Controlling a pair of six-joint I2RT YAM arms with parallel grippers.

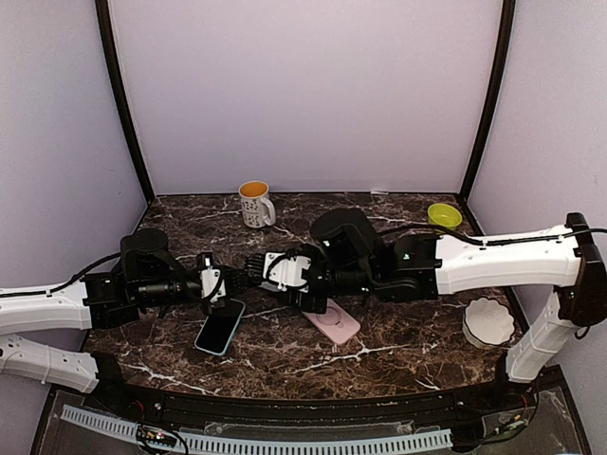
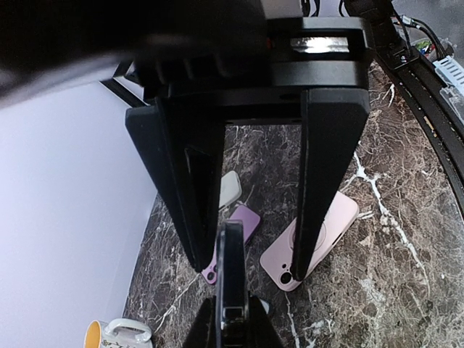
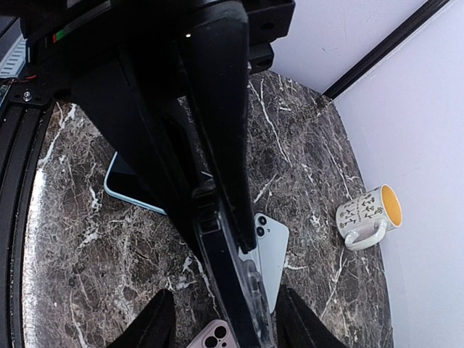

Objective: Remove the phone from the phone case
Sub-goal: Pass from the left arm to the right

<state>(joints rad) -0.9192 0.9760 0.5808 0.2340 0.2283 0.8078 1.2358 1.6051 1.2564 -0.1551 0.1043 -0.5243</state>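
Observation:
A dark phone [image 2: 231, 268] in a clear phone case [image 3: 250, 290] is held on edge above the table, between the two arms. My left gripper [image 2: 232, 308] is shut on one end of it. My right gripper [image 3: 225, 297] reaches in from the opposite side. Its fingers [image 2: 330, 167] stand astride the cased phone with a gap on each side, so it is open. In the top view the left gripper [image 1: 226, 283] and the right gripper [image 1: 263, 271] meet at the table's middle.
On the marble table [image 1: 398, 355] lie a light blue phone [image 1: 220, 328], a pink case [image 1: 334, 323], a purple case [image 2: 241, 221] and a pale blue case [image 3: 272, 250]. A mug [image 1: 254, 203] stands at the back. A green bowl [image 1: 444, 215] and a white dish [image 1: 488, 320] sit at the right.

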